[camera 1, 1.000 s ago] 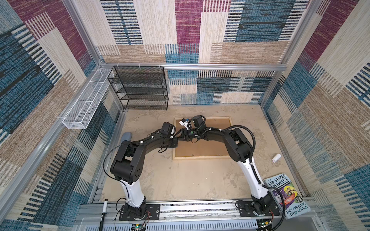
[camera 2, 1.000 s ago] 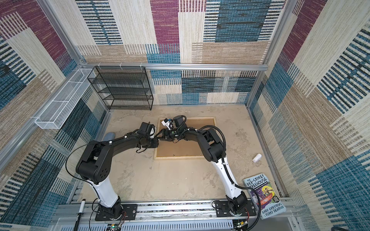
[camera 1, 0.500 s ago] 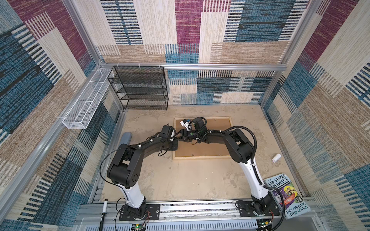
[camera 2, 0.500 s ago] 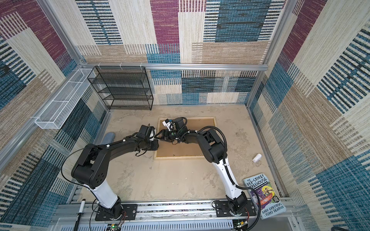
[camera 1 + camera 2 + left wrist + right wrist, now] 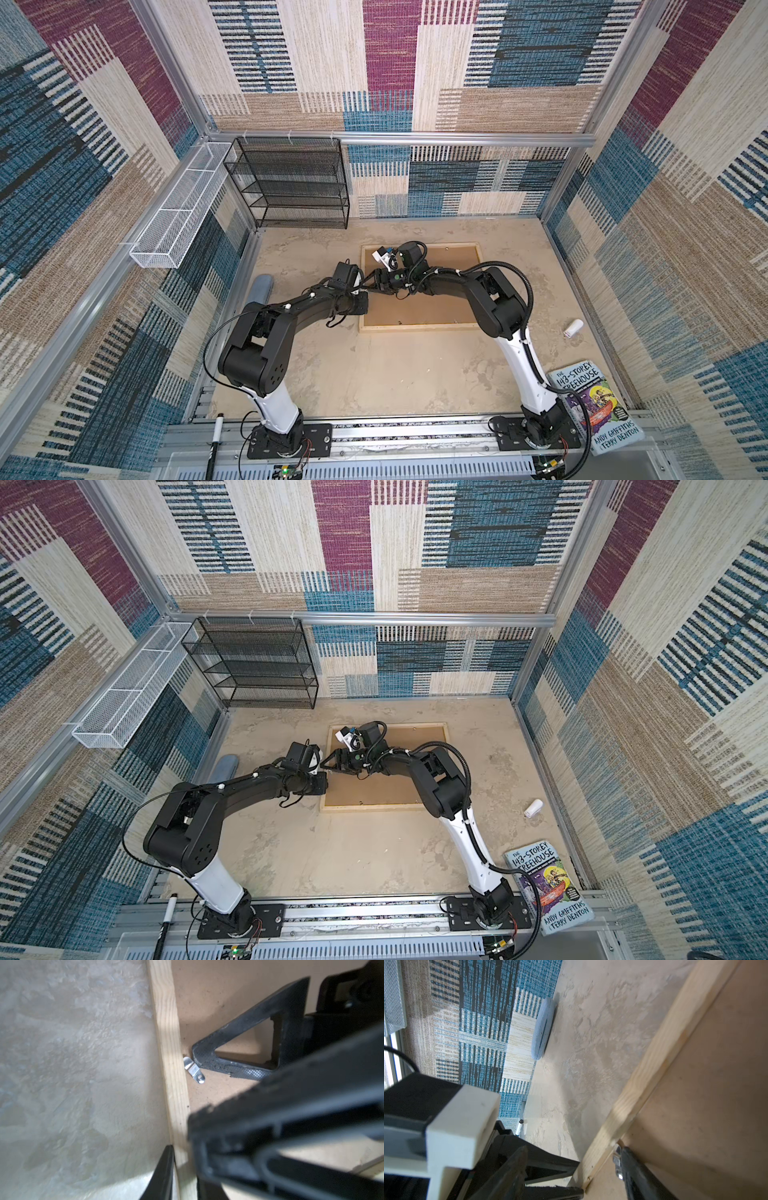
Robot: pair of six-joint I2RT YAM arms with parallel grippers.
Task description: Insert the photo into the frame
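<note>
Blocking frame (image 5: 417, 328) left rail, robot arms (image 5: 324, 303)

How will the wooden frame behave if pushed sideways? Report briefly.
The frame looks stiff: its wood rails run straight. Lying flat on the table, it would probably slide, not tip. Thin rails and a backing board suggest it is light for its size.

Pale wood frame (image 5: 419, 328), flat on table (image 5: 374, 374), back up, brown backing board (image 5: 419, 307) inside

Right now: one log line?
left claw: gripping frame edge | right claw: open, finger at metal tab | photo: not visible
</note>
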